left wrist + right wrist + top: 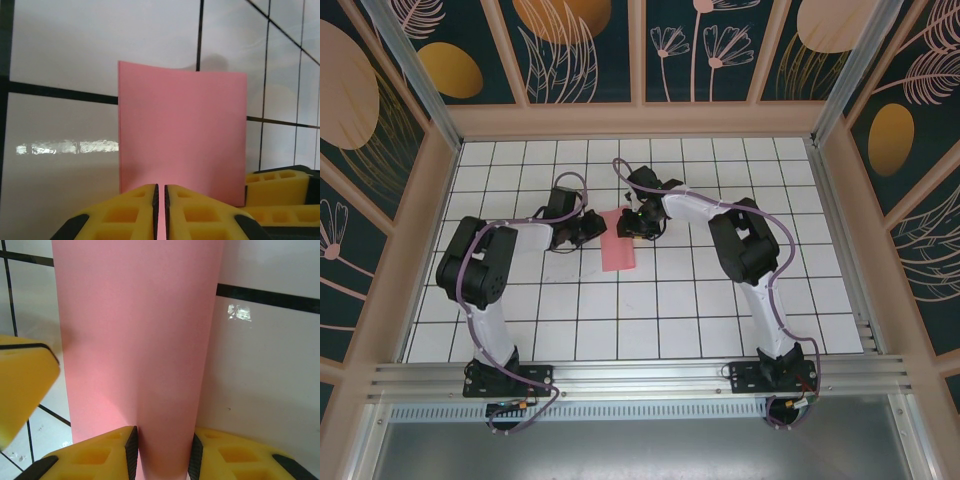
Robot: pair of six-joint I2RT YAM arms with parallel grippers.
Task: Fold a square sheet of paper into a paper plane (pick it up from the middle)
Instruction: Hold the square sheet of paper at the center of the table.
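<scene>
The pink sheet of paper (618,246) lies between the two grippers on the white grid table, bent over into a narrow strip about two tiles long. My left gripper (591,229) is at its left side. In the left wrist view its jaws (160,202) are nearly shut over the sheet (182,135), with only a thin pink line between the pads. My right gripper (636,226) is at the sheet's right side. In the right wrist view the jaws (162,452) stand apart, and the rounded bend of the sheet (135,340) bulges between the pads and touches both.
The two grippers are very close together: a right finger (275,182) shows beside the sheet in the left wrist view, and a left finger (22,385) in the right wrist view. Walls with floral panels (640,110) enclose the tiled table (720,320).
</scene>
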